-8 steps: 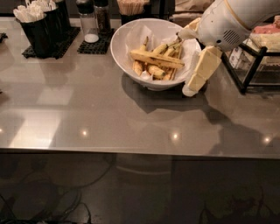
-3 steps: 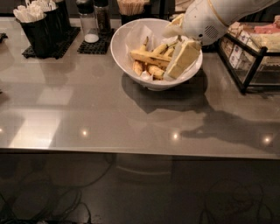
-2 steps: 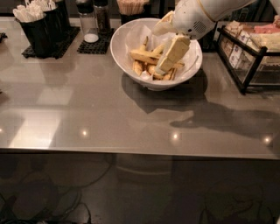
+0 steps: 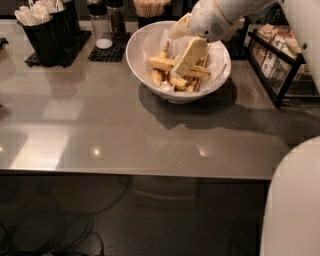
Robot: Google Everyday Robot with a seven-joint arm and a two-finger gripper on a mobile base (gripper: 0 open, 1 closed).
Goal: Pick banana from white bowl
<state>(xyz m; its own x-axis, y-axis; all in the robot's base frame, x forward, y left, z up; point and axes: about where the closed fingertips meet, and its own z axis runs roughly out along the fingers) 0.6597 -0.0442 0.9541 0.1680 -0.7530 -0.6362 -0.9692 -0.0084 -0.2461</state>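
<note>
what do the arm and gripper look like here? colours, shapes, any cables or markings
Gripper, over the white bowl: pale cream, flat, wedge-shaped. Behind it, a rounded glossy white wrist housing with a small grey patch. Arm: smooth white shell. No cables show.

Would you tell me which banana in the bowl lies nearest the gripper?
The long banana lying crosswise atop the pile: the gripper hangs right over it, while the shorter bananas lie lower.

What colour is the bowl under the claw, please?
The bowl is white, camera view; claw over its bananas.
</note>
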